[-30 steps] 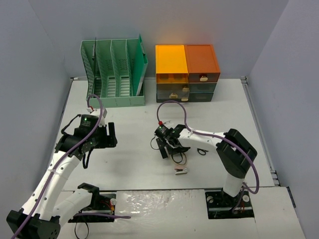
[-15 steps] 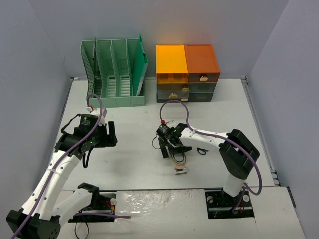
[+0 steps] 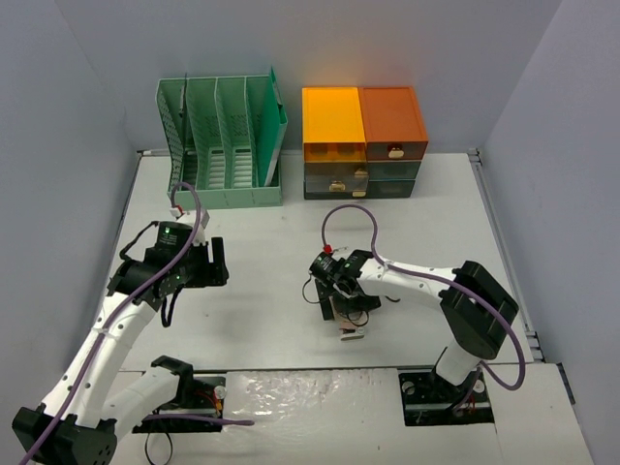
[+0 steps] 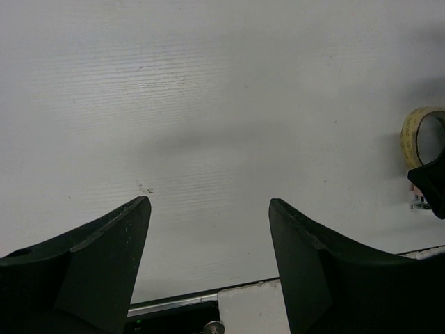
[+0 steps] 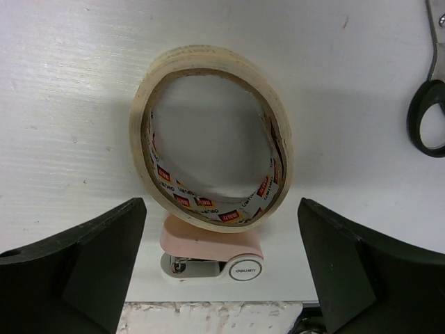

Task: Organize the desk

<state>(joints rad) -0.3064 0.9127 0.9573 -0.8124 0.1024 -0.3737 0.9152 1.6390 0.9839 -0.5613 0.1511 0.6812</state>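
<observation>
The off-white desk [image 3: 262,320] carries a roll of clear tape [image 5: 144,129] standing tilted against a small pink and white stapler [image 5: 212,252]. My right gripper [image 5: 222,209] hangs just over them, open, with a finger on either side of the roll and no contact visible. In the top view the right gripper [image 3: 341,308] is near the desk's front edge, with the stapler [image 3: 351,335] just in front of it. My left gripper [image 3: 221,263] hovers open over bare desk at the left, and the left gripper [image 4: 210,203] holds nothing. The tape roll [image 4: 411,136] shows at the far right of the left wrist view.
A mint-green slotted file rack [image 3: 223,145] and an orange and dark grey drawer unit [image 3: 363,140] stand along the back wall. A black scissors handle [image 5: 425,118] lies right of the tape. The desk's front edge [image 5: 208,305] runs just in front of the stapler.
My right gripper has moved toward the near edge and now sits over the tape roll, jaws still wide. The left arm has not moved.
</observation>
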